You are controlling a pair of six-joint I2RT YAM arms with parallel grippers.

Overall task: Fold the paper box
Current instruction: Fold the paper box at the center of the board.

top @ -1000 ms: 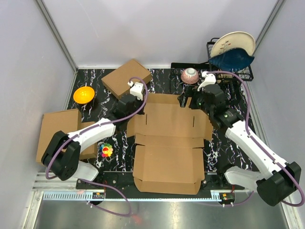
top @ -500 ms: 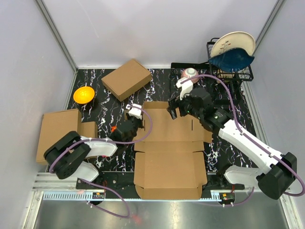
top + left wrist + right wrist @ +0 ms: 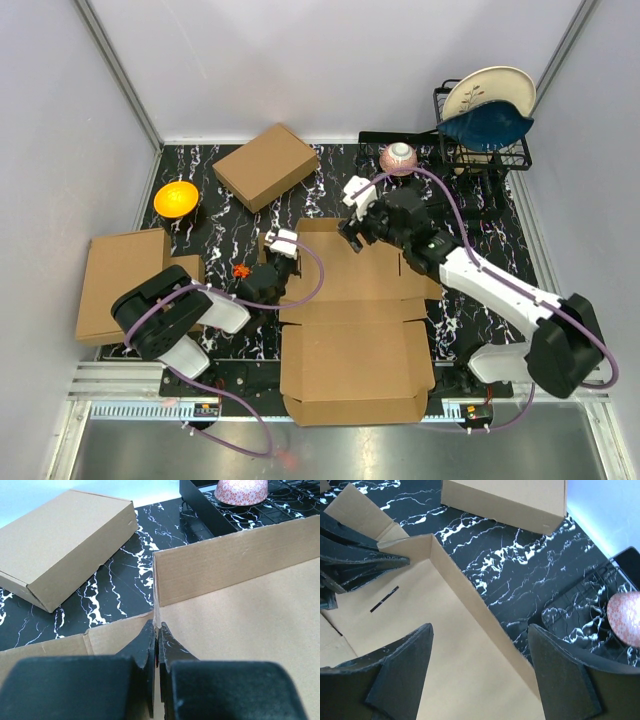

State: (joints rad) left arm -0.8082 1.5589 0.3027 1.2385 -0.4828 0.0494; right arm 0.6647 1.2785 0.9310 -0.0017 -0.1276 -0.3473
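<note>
The paper box lies spread open in the middle of the table, its far wall raised. My left gripper is at the box's left edge, shut on a thin upright cardboard flap at the far left corner. My right gripper hangs open over the far wall near that same corner. One of its fingers is inside the box and the other is outside, neither touching the wall. The left gripper's fingers show at the upper left of the right wrist view.
A small closed cardboard box sits at the back left, beside an orange bowl. A flat cardboard slab lies at the left edge. A patterned pink bowl and a black dish rack holding plates stand at the back right.
The left arm drew back and its gripper dropped from near the small box to the paper box's left edge. The right gripper slid left along the far wall.
</note>
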